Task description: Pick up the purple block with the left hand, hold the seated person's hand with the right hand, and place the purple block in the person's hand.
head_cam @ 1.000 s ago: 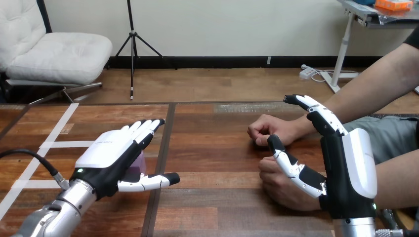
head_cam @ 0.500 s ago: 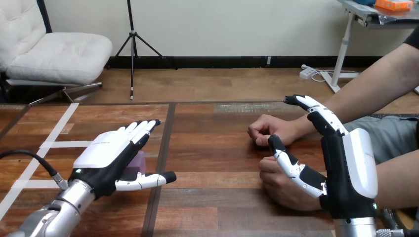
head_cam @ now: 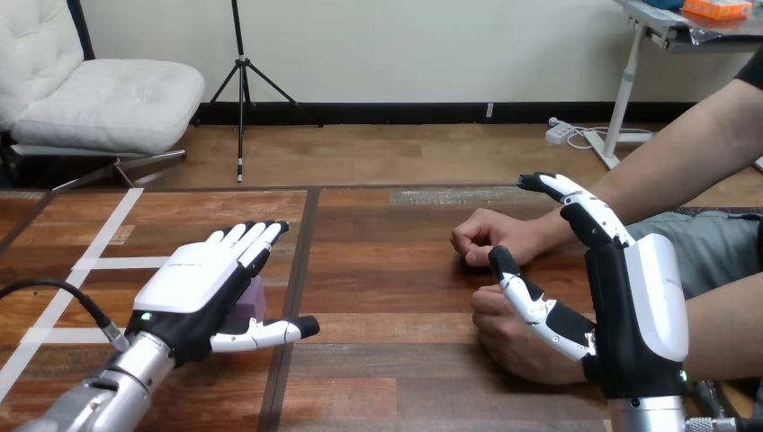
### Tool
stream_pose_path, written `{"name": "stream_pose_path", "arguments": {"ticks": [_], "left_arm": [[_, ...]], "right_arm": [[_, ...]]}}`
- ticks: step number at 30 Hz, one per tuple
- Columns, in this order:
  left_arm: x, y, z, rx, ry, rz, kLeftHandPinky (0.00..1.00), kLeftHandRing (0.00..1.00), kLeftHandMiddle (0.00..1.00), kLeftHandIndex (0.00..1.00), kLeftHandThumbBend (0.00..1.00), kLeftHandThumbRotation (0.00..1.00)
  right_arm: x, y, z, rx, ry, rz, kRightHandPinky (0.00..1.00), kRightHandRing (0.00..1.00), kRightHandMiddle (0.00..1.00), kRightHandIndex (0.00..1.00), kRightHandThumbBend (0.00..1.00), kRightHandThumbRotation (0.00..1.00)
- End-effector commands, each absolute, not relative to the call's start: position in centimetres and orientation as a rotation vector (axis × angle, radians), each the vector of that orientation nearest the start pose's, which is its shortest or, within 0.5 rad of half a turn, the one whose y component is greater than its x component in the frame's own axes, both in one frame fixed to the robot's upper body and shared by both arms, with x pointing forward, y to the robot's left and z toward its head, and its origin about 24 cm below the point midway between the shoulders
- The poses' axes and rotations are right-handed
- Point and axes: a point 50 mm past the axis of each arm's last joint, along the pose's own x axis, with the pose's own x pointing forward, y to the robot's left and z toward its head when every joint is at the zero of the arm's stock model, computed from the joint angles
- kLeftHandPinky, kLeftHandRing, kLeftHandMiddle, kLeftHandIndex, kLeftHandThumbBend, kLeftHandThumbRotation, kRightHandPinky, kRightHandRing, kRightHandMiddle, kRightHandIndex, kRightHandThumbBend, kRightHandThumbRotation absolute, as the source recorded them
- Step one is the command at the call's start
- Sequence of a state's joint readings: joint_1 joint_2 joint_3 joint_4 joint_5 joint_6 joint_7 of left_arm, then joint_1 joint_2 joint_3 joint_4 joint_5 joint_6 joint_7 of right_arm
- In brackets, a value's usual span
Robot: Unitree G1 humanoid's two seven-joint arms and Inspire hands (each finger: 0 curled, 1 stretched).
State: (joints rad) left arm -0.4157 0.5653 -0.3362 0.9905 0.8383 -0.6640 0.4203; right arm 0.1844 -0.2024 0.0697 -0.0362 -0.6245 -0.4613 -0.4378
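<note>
Matt wooden table [head_cam: 387, 270]; glossy plastic shell on the right hand [head_cam: 641, 310].

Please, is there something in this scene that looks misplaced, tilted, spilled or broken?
Nothing stands out. The purple block rests on the table, partly hidden under the open left hand. The open right hand stands upright beside the person's nearer hand. No spill or damage shows.
</note>
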Motion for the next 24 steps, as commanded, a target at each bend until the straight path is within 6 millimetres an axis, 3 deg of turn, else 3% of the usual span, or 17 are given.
{"name": "stream_pose_path", "arguments": {"ticks": [1, 24], "left_arm": [[30.53, 23.22, 2.17, 1.358, -0.28, -0.301, 1.0, 1.0, 1.0, 1.0, 0.82, 1.0], [30.81, 23.63, 1.49, 1.487, -0.255, -0.279, 1.0, 1.0, 1.0, 1.0, 0.8, 1.0]], "right_arm": [[21.37, -16.76, 7.38, -0.705, -0.539, -0.166, 0.76, 0.84, 0.83, 0.77, 0.44, 0.41], [21.37, -17.12, 7.37, -0.735, -0.539, -0.164, 0.76, 0.83, 0.83, 0.77, 0.44, 0.41]]}}
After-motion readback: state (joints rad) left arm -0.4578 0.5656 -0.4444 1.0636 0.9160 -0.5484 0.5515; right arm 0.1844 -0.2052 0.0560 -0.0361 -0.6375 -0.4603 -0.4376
